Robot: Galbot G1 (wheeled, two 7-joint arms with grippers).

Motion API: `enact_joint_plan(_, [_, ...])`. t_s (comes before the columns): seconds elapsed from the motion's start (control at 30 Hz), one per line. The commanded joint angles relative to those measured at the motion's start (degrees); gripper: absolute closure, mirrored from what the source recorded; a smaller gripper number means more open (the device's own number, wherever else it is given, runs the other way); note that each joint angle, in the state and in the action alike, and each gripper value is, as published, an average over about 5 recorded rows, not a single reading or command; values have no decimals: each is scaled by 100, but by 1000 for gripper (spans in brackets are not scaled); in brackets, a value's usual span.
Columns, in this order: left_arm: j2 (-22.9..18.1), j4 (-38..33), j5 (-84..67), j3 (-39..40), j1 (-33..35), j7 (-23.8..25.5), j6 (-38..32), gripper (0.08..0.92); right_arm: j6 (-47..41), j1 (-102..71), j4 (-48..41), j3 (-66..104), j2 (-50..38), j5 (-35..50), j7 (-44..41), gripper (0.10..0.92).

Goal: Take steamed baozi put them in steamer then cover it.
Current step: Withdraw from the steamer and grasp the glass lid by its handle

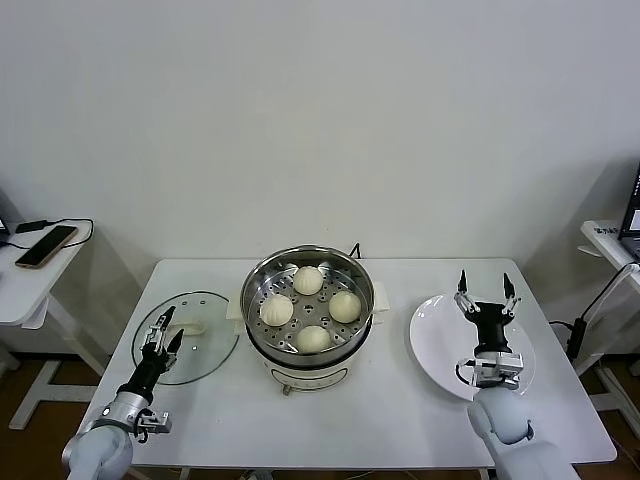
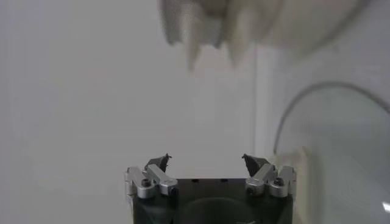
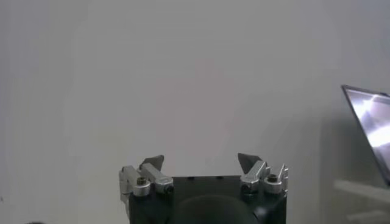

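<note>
While left pincer (image 1: 165, 331) gapes | over cover (image 1: 205, 358) | handle (image 1: 191, 326) beside

Lab/office w/ bare white wall (image 1: 320, 110), side desk (image 1: 20, 280) w/ phone (image 1: 45, 245), laptop (image 3: 368, 134).

steamer (image 1: 308, 300) uncovered, cover (image 1: 186, 350) lying beside

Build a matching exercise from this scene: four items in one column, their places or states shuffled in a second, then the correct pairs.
Column one:
1. four cream-white pleated baozi
2. round clear glass lid with cream handle
3. flat white plate
4. right gripper

Column two:
A. open, above the plate
B. on the perforated tray in the shiny steel steamer
C. bare, on the robot's right of the steamer
D. flat on the table, by the open left gripper

Pairs: 1-B, 2-D, 3-C, 4-A
</note>
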Motion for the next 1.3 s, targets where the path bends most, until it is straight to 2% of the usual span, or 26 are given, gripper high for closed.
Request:
enact_joint_plan(0.03, [27,813,819,74,-363,-137,160,177,106,-527,-84,455,514,-384,-23,203])
enact_joint_plan(0.9, [-362,1485,623,344,-1294,-335,453,177,146,-580,-239,590,715,-651,-82,203])
enact_joint_plan(1.3, [-515,2080,610,386,-1671,-348,512,177,168,-638,-214,670,723,-746,-84,203])
